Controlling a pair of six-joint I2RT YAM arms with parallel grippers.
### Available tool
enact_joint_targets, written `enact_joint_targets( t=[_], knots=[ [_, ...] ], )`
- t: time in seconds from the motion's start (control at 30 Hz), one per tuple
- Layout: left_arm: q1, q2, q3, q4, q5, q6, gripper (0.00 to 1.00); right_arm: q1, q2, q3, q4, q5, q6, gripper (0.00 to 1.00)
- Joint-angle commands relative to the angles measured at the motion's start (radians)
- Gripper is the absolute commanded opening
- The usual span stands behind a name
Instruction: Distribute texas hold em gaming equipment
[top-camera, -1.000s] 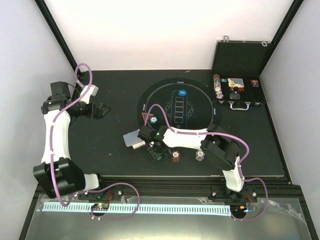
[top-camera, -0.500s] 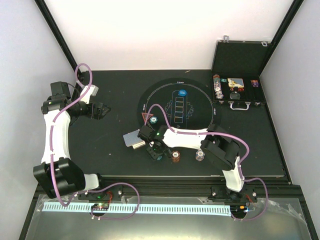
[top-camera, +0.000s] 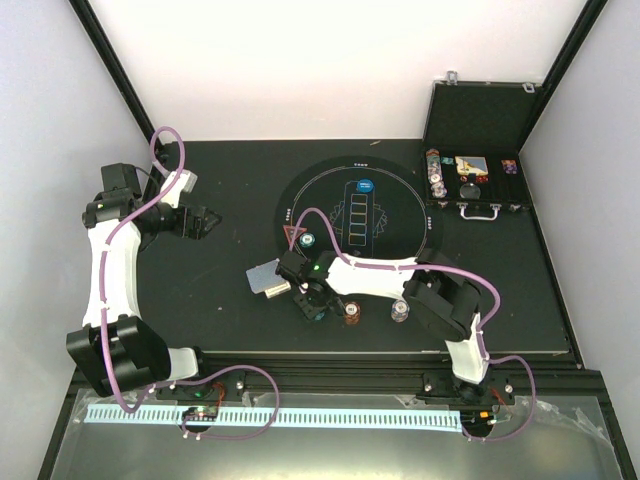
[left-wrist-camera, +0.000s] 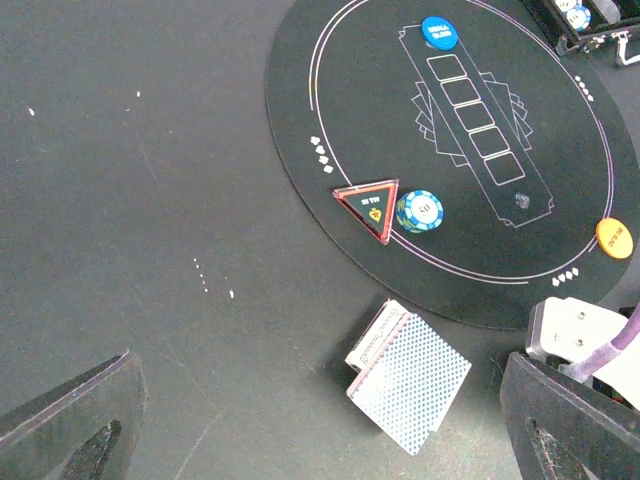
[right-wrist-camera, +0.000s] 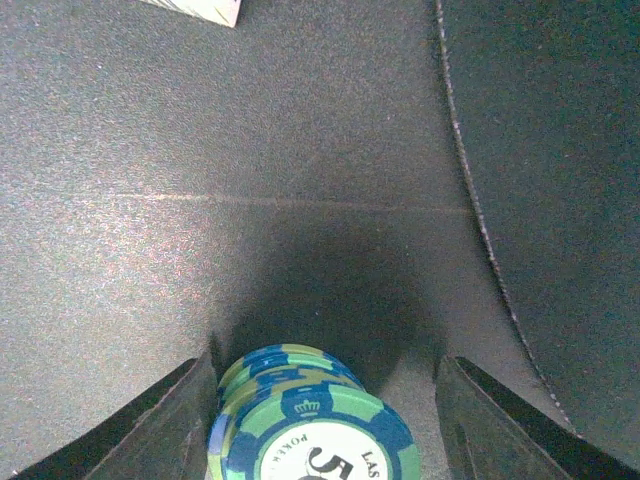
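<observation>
1. L gripper (top-camera: 207, 222): jaws spread wide, nothing between them; hangs over bare table (top-camera: 230, 180), well left of the mat (left-wrist-camera: 350, 90).
2. Card deck (left-wrist-camera: 410, 375): patterned backs up, top cards slid a little off square. Lies on the table just off the mat edge, between the two grippers and much nearer the R one, just to its left.
3. Red triangle (left-wrist-camera: 368, 205): flat on the mat near its rim, beyond the R gripper.
4. Short chip (left-wrist-camera: 419, 211) stack, blue-green w/ white centre: flat on the mat, just right of the triangle, touching or nearly so.
5. R gripper (top-camera: 312, 300): low over the table, jaws apart, one on each side of a green-blue chip stack (right-wrist-camera: 310, 430). L finger (right-wrist-camera: 170, 425) right against the stack; gap shows at the R finger, so no pinch.
6. Brown-red chip stack (top-camera: 352, 314): on the table, just right of the R gripper.
7. Whitish chip stack (top-camera: 399, 313): further right, same row.
8. Blue button (left-wrist-camera: 439, 31): on the mat, far side.
9. Orange button (left-wrist-camera: 614, 237): at the mat's front rim.
10. Open case (top-camera: 475, 185): lid up, far right, well apart from both grippers; contents too small to tell.
</observation>
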Motion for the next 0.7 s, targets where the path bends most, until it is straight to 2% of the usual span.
enact_joint_targets(
  t=[0.0,0.4,0.47,0.67],
  knots=[
    [0.01,-0.022,0.036,-0.026,0.013,0.018,0.99,0.006,-0.042,0.007,-0.019,0.002,-0.001,0.62],
    [0.009,-0.022,0.035,-0.03,0.017,0.019,0.99,0.008,-0.052,0.006,-0.024,0.0,-0.002,0.63],
    [0.009,-0.022,0.035,-0.03,0.016,0.019,0.99,0.008,-0.052,0.008,-0.024,0.002,-0.002,0.6],
    [0.009,-0.022,0.033,-0.033,0.019,0.02,0.99,0.007,-0.056,0.018,-0.03,-0.002,-0.002,0.43]
  ],
)
